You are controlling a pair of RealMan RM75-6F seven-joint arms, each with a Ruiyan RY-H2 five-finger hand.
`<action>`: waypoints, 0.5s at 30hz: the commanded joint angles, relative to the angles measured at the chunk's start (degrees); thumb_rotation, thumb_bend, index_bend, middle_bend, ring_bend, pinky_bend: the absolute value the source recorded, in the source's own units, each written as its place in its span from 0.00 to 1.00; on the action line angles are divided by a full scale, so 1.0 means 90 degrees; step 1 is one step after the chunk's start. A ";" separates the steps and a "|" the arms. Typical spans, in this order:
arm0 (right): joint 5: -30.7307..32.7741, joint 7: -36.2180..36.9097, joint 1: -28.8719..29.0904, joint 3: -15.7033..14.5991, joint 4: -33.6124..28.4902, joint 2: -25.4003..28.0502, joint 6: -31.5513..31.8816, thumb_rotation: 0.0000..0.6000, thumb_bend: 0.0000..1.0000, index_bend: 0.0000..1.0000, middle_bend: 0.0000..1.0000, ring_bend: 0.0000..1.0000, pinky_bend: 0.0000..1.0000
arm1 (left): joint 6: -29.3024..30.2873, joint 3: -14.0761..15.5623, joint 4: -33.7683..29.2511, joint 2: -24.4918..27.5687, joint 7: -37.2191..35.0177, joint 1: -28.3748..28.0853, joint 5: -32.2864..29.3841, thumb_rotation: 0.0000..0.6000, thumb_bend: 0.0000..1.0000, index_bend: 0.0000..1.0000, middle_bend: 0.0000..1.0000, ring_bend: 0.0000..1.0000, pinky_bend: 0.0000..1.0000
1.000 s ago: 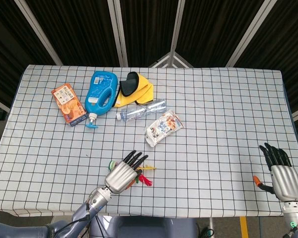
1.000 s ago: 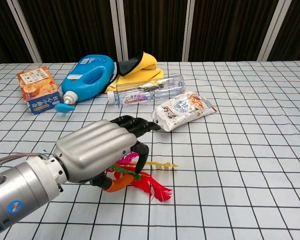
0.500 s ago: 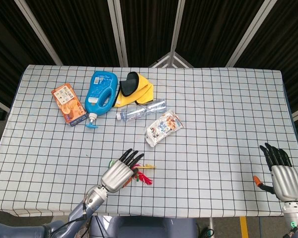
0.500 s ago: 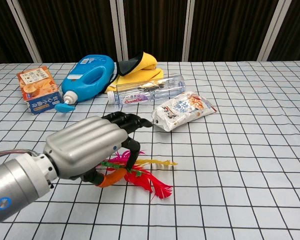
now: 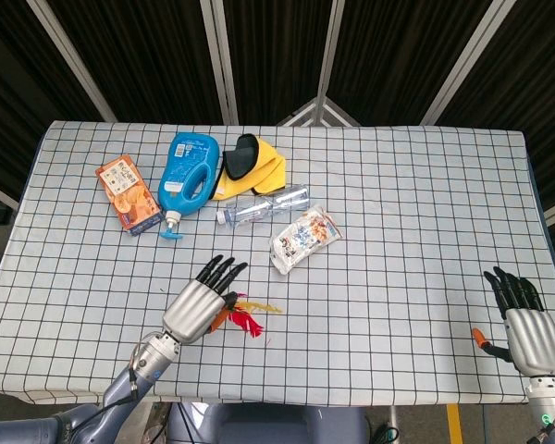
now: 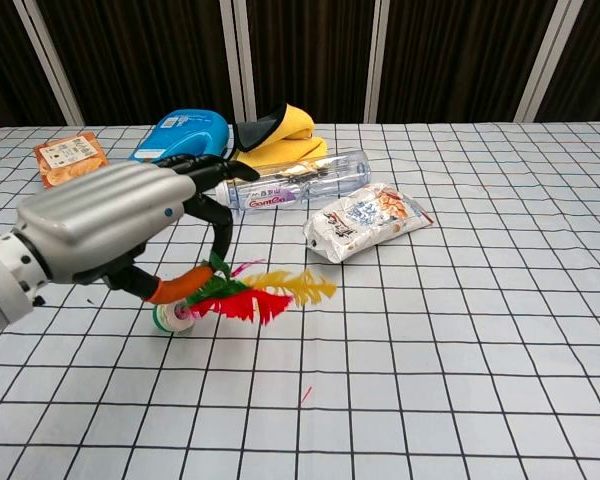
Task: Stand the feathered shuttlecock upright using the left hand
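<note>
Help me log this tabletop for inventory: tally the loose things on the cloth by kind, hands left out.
Bottles: 2, blue detergent jug and clear water bottle
Snack packs: 2, orange box and white pouch
Cloth items: 1, yellow cloth
Shuttlecocks: 1, feathered shuttlecock
Total: 6

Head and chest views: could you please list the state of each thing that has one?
Left hand: grips the shuttlecock.
Feathered shuttlecock: lifted, tilted, not upright.
Right hand: open, holding nothing.
Blue detergent jug: lying on its side.
Clear plastic bottle: lying down.
Orange snack box: lying flat.
White snack pouch: lying flat.
</note>
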 commanded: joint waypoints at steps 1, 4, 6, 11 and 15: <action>-0.0001 -0.0011 0.0001 0.0000 0.0003 -0.0002 -0.0001 1.00 0.33 0.00 0.00 0.00 0.00 | 0.0121 -0.0026 -0.0092 0.0260 -0.0157 0.0046 0.0007 1.00 0.62 0.57 0.05 0.00 0.00; -0.0005 -0.0036 0.0005 0.0001 -0.0005 -0.0009 -0.0002 1.00 0.33 0.00 0.00 0.00 0.00 | 0.0172 -0.0028 -0.0062 0.0419 -0.0290 0.0076 -0.0042 1.00 0.62 0.57 0.05 0.00 0.00; -0.0001 -0.0058 0.0003 -0.0003 -0.0003 -0.0012 -0.0004 1.00 0.33 0.00 0.00 0.00 0.00 | 0.0211 -0.0030 -0.0024 0.0474 -0.0391 0.0098 -0.0080 1.00 0.62 0.57 0.05 0.00 0.00; 0.0008 -0.0078 -0.0002 -0.0001 -0.0003 -0.0013 0.0001 1.00 0.33 0.00 0.00 0.00 0.00 | 0.0306 0.0013 -0.0002 0.0548 -0.0628 0.0154 -0.0102 1.00 0.62 0.57 0.04 0.00 0.00; 0.0013 -0.0078 0.0000 0.0000 0.0004 -0.0016 -0.0006 1.00 0.33 0.00 0.00 0.00 0.00 | 0.0418 0.0147 -0.0006 0.0654 -0.0807 0.0241 -0.0009 1.00 0.61 0.55 0.04 0.00 0.00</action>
